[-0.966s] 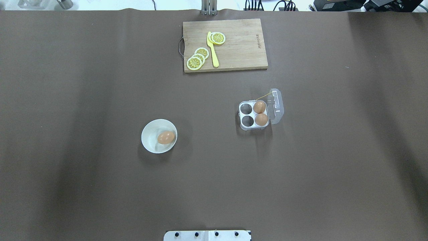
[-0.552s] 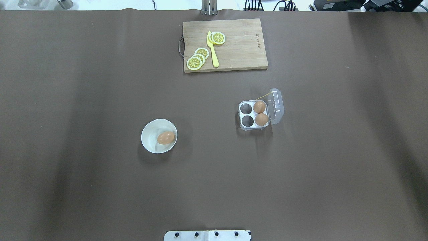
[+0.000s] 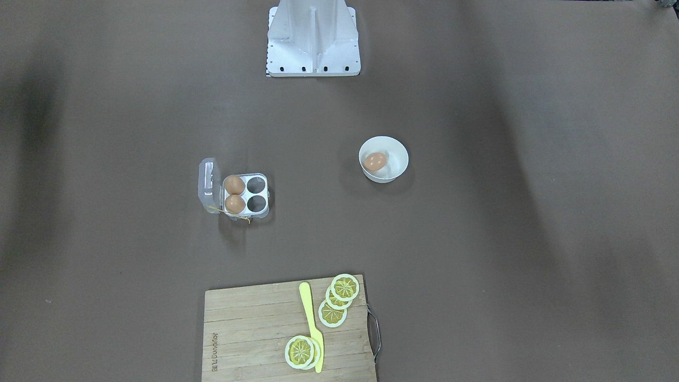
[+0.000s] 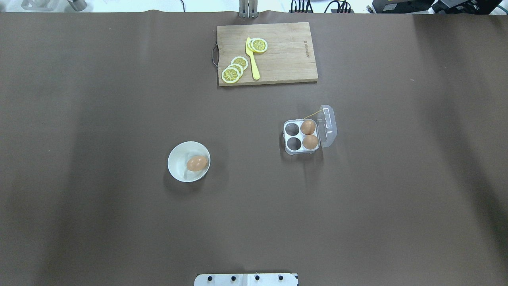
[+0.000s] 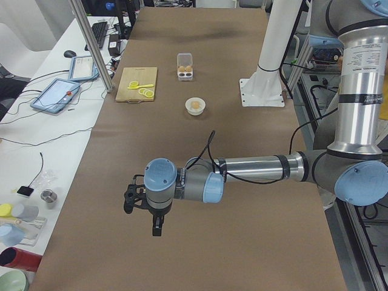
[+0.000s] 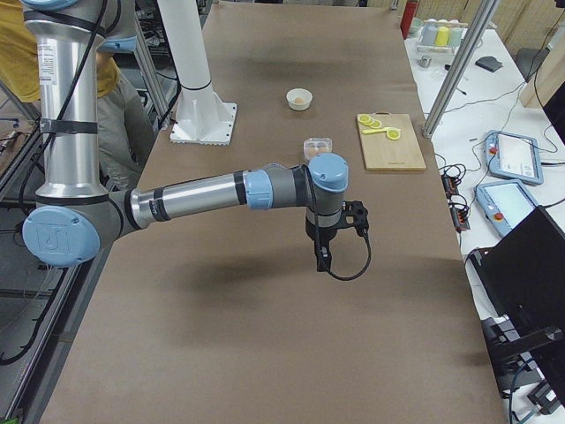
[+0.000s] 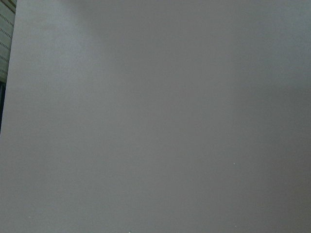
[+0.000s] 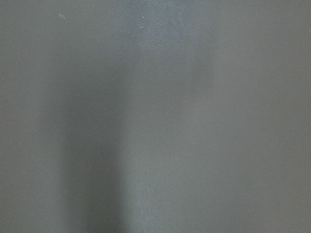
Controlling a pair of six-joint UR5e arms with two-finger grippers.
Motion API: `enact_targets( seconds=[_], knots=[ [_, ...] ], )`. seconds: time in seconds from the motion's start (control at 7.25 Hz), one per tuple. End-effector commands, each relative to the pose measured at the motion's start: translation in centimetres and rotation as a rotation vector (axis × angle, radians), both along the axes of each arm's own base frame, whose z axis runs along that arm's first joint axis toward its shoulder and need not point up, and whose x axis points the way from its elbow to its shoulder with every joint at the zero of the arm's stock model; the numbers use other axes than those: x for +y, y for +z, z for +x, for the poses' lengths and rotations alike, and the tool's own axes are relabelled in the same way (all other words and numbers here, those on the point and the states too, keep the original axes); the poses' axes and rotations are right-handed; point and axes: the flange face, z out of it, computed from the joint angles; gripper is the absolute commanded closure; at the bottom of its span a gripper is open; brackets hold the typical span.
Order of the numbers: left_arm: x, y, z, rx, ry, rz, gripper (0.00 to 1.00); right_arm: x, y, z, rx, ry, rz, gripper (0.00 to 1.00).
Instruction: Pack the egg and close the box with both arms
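An orange-brown egg lies in a white bowl, left of centre; it also shows in the front view. The clear four-cell box stands right of centre with its lid open to the right. Two eggs fill its right cells; the two left cells are empty. A thin yellow string runs from the box. Both arms are outside the overhead and front views. The left gripper hangs over bare table far from the bowl. The right gripper hangs far from the box. I cannot tell whether either is open.
A wooden cutting board with lemon slices and a yellow knife lies at the table's far edge. The white robot base stands at the near edge. Both wrist views show mostly brown table cover.
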Motion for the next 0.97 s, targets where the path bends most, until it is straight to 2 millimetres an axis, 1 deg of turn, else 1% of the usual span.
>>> enact_targets(
  seconds=[0.0,0.14,0.28,0.41,0.55,0.69,0.83],
  knots=[
    [-1.9,-1.9,2.0,0.001,0.038,0.033,0.02,0.0,0.0,-0.1,-0.001,-0.002,0.000,0.00],
    [-3.0,-3.9,3.6,0.039,0.063,0.046,0.02,0.0,0.0,-0.1,-0.001,-0.002,0.000,0.00],
    [-4.6,-7.5,6.2,0.076,0.048,0.033,0.02,0.0,0.0,-0.1,-0.001,-0.002,0.000,0.00],
    [-5.4,-11.2,9.6,0.093,0.050,0.037,0.02,0.0,0.0,-0.1,-0.001,-0.002,0.000,0.00],
    [-5.7,-14.1,12.8,0.111,0.066,0.044,0.02,0.0,0.1,-0.1,-0.002,-0.002,-0.002,0.00],
    [-5.4,-16.9,16.1,0.125,0.116,0.079,0.02,0.0,0.0,-0.1,-0.005,-0.003,-0.001,0.00],
    [-5.4,-19.6,18.7,0.136,0.165,0.129,0.02,0.0,-0.1,-0.2,-0.005,-0.005,0.005,0.00]
  ],
)
